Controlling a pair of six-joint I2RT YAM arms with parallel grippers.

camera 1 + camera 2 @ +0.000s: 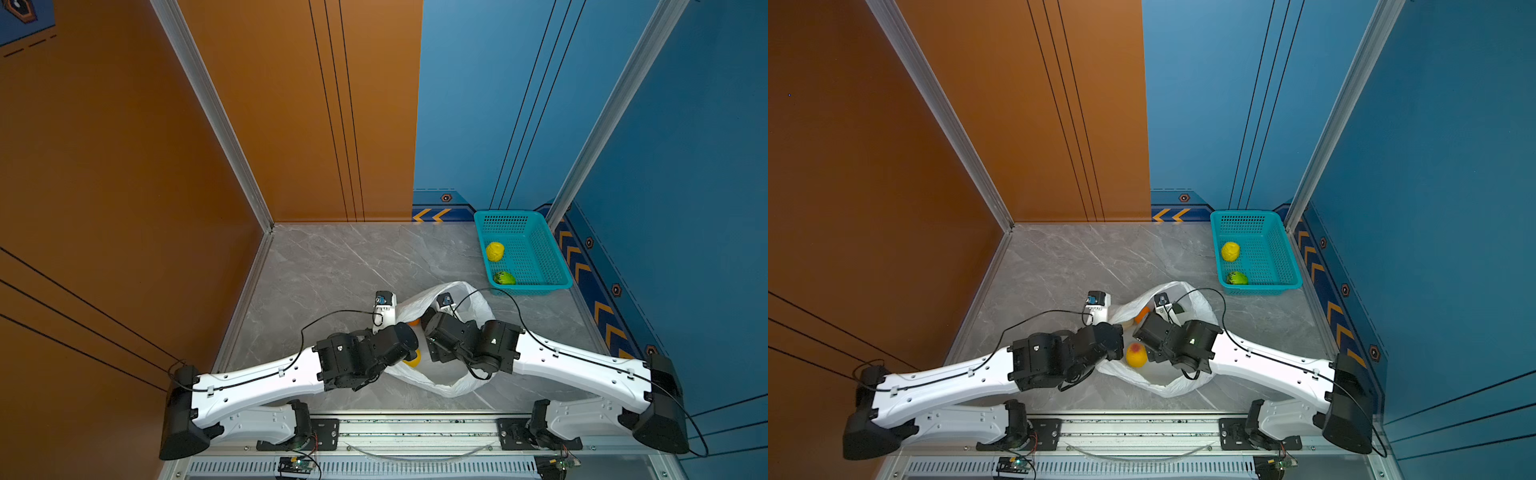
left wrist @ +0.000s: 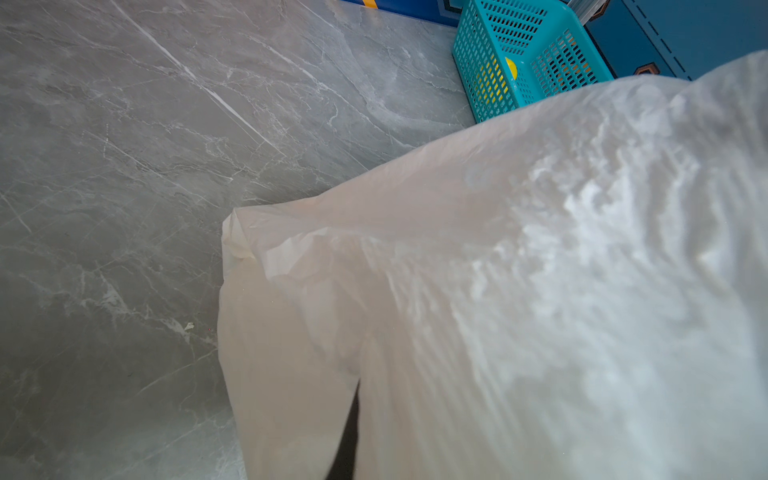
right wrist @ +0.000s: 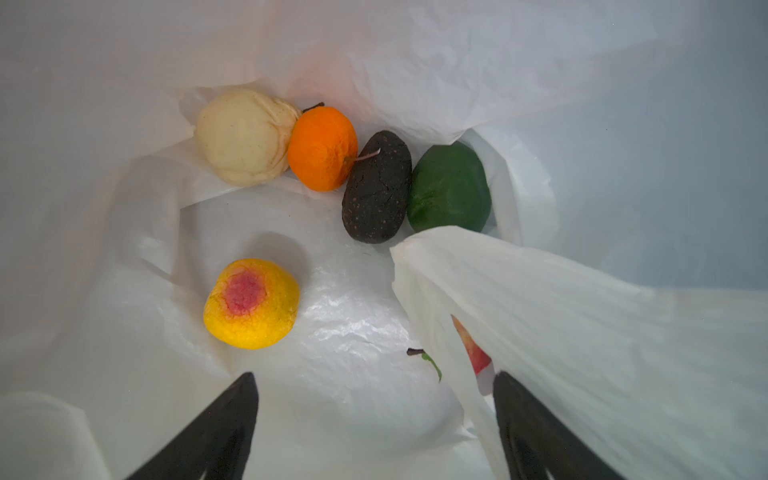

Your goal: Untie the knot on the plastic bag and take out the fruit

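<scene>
Low in the centre of both top views a translucent white plastic bag lies open-mouthed on the grey marbled counter, with the left gripper closed on its film and the right gripper inside it, spread wide and empty. In the bag lie a yellow peach-like fruit, a half-hidden red-pink fruit, then a row: cream-white fruit, orange fruit, black avocado-like fruit, dark green fruit. Farther back, right of centre, a teal perforated basket holds a bumpy yellow fruit and a bright green fruit.

Evenly bright, soft shadows; the plastic bag blurs close up.
</scene>
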